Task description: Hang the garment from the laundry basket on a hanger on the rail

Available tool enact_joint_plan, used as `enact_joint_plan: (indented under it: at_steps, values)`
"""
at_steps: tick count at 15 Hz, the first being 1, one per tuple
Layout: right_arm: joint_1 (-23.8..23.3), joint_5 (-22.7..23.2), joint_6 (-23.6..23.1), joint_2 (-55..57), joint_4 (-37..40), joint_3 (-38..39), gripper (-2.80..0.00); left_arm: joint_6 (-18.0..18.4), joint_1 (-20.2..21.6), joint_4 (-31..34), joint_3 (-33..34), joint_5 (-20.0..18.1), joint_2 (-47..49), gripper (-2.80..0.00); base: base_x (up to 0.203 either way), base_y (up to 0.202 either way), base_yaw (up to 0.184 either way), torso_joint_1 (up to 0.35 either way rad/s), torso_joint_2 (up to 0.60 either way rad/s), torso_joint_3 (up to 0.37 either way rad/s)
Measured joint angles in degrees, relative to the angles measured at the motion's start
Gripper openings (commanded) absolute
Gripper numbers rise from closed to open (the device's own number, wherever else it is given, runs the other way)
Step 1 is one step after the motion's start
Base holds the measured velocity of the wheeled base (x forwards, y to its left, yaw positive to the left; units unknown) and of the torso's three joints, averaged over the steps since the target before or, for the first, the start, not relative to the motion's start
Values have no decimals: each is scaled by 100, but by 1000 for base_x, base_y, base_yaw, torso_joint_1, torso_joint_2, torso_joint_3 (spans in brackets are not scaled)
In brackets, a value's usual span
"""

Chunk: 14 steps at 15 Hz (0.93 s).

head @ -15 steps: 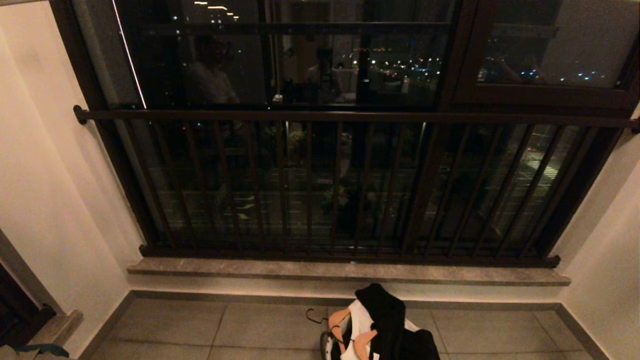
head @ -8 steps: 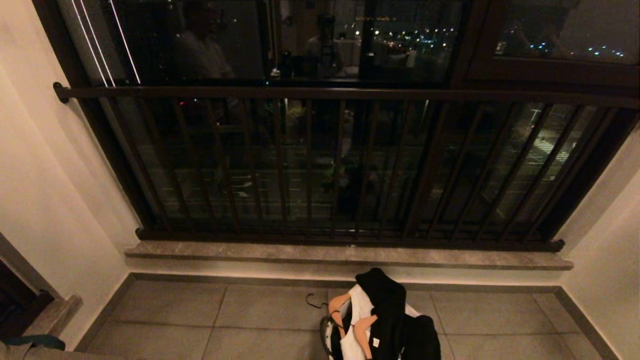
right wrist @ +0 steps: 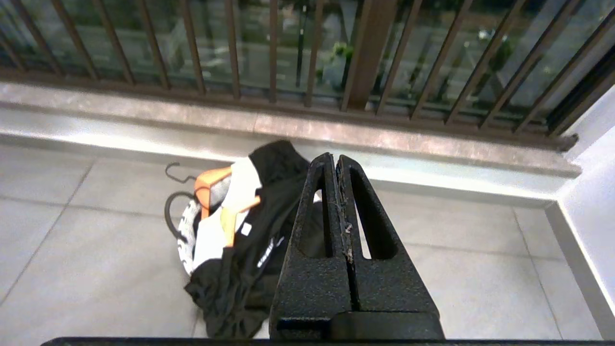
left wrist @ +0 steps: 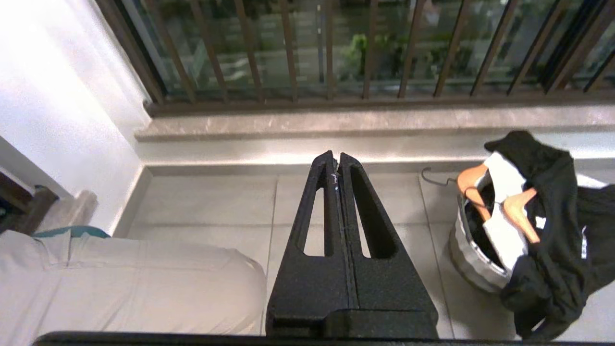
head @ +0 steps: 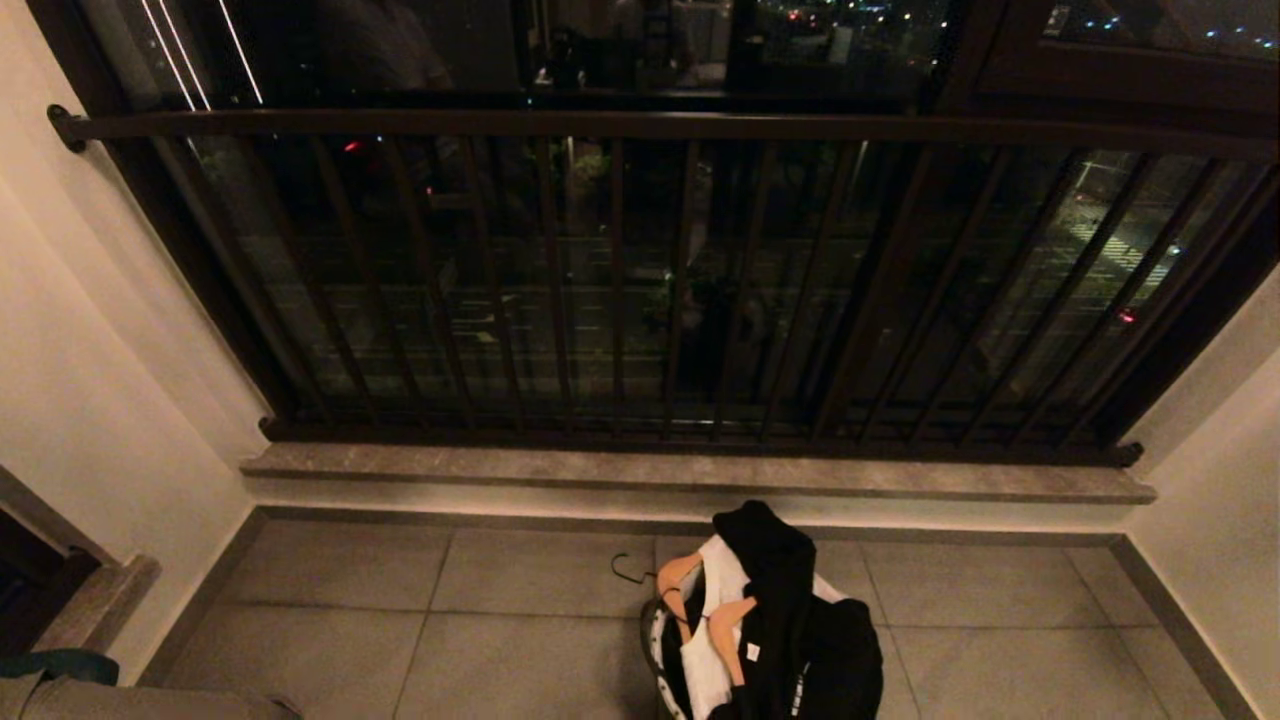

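Observation:
The laundry basket (head: 652, 640) stands on the floor tiles near the window sill, its black-and-white rim showing on one side. A black garment (head: 790, 600) and a white garment (head: 705, 660) are heaped in it and spill over the rim. Two wooden hangers (head: 730, 640) lie among the clothes, one wire hook poking out over the floor. In the left wrist view the basket (left wrist: 468, 259) sits off to one side of my shut left gripper (left wrist: 336, 156). My right gripper (right wrist: 335, 157) is shut and empty above the black garment (right wrist: 269, 192). Neither gripper touches anything. The rail is in view.
A dark brown barred window railing (head: 640, 125) runs wall to wall above a stone sill (head: 690, 475). Pale walls close in on both sides. A low step (head: 100, 600) and a pale grey cloth-covered shape (left wrist: 120, 283) lie at the left.
The whole head view has tilted downward: railing, sill and basket all sit higher in the picture, and more of the basket shows. Nothing in the scene itself has moved.

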<state>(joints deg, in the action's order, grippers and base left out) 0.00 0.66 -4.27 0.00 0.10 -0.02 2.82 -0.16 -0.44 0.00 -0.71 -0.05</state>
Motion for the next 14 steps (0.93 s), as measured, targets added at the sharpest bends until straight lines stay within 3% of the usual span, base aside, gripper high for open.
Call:
enact_joint_plan:
  at_steps: [4,14]
  values:
    - [0,2,9,0,-7,2,-280,4,0,-5,0,-1,0,-280,0,0,0,-34,87,-145]
    - [0,2,9,2,0,2,-280,-4,0,-2,0,1,0,-280,0,0,0,-168,404,28]
